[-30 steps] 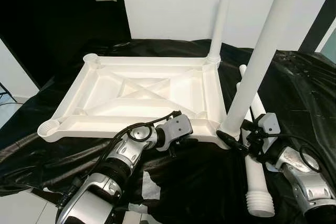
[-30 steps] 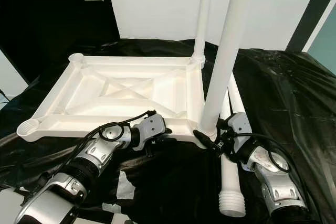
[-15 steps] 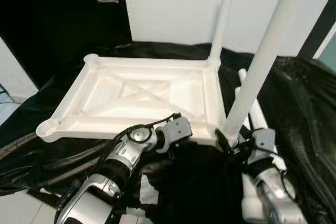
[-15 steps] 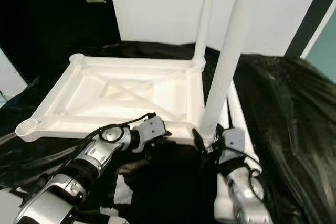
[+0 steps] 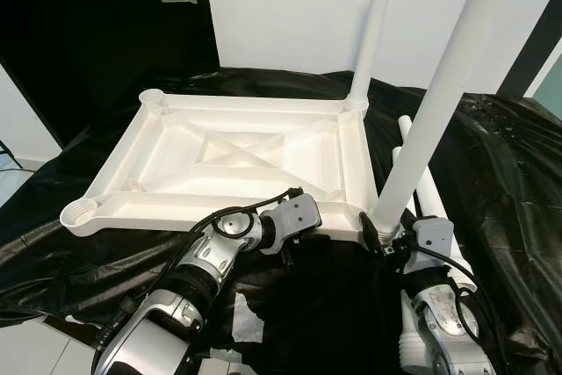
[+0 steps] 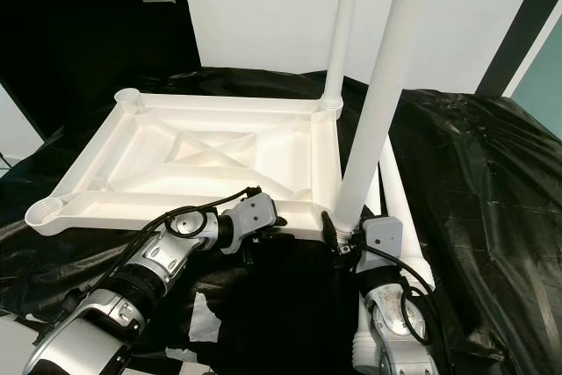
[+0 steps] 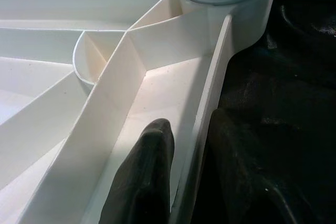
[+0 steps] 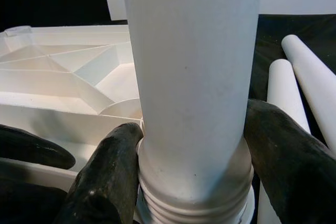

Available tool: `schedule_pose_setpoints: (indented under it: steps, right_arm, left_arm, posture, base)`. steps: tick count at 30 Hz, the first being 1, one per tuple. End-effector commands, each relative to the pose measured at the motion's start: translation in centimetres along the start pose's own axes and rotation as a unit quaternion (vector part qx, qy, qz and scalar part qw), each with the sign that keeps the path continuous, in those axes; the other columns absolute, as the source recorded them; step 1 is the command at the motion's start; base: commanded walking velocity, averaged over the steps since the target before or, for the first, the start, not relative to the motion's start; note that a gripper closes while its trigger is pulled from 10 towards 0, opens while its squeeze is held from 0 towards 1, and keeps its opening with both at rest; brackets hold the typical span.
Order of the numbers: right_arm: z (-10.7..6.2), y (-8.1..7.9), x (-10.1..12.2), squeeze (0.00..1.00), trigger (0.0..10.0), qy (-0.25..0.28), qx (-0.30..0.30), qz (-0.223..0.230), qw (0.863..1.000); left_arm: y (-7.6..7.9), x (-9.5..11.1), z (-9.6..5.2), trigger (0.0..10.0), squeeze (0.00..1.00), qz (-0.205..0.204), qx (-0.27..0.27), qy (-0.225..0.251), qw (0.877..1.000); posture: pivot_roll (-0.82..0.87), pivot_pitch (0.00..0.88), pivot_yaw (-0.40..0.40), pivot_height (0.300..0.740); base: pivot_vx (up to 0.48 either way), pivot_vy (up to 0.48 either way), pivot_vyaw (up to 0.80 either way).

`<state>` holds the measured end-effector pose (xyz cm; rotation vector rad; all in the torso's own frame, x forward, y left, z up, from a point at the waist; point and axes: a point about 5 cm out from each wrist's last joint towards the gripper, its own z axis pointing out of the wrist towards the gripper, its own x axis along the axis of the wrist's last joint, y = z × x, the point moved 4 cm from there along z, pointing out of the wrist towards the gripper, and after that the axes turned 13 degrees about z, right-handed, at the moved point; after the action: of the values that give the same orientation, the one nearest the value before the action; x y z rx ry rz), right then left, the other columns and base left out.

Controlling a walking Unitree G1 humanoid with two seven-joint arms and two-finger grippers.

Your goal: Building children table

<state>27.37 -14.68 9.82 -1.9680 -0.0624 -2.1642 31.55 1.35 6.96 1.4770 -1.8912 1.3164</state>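
The white table top [image 5: 176, 142] lies upside down on a black sheet. One white leg [image 5: 371, 32] stands upright in its far right corner socket. A second leg [image 5: 435, 94] stands in the near right corner. My right gripper [image 5: 386, 241] is shut on this near leg's base, just above the threaded collar [image 8: 194, 182], with one finger [image 8: 113, 171] on each side. My left gripper [image 5: 294, 241] is shut on the table top's near rim [image 7: 210, 93], one finger inside the rim and one outside.
Two loose white legs [image 5: 421, 177] lie on the sheet right of the table top, partly under my right arm. The far left socket [image 5: 152, 97] and the near left socket [image 5: 81, 213] stand open. The black sheet [image 5: 500, 155] is wrinkled; a white wall rises behind.
My right forearm has swung inward from the right and now sits straight below the near leg, the gripper still at its base. The left gripper has kept its hold on the rim.
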Motion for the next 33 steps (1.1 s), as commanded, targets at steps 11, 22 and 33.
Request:
schedule_pose_setpoints:
  steps: [11, 22, 33]
  right_arm:
    - [1.2, 1.1, 1.8, 0.00, 10.0, 0.009, 0.081, -0.032, 0.996]
    - [1.3, 1.3, 0.3, 0.00, 4.2, -0.075, 0.195, 0.007, 0.978]
    - [1.9, 2.2, 1.2, 0.00, 0.0, -0.078, 0.225, 0.009, 0.971]
  left_arm:
    - [3.0, -2.4, 0.7, 10.0, 0.00, -0.041, -0.044, -0.039, 0.997]
    - [3.1, -2.5, 0.6, 10.0, 0.00, -0.041, -0.045, -0.040, 0.997]
    - [3.1, -2.7, 0.4, 10.0, 0.00, -0.043, -0.044, -0.041, 0.997]
  posture:
    - [-0.02, 0.000, 0.006, 0.740]
    - [-0.01, 0.000, 0.004, 0.740]
    - [0.00, 0.000, 0.003, 0.740]
  base:
    - [0.000, 0.000, 0.00]
    - [0.000, 0.000, 0.00]
    - [0.000, 0.000, 0.00]
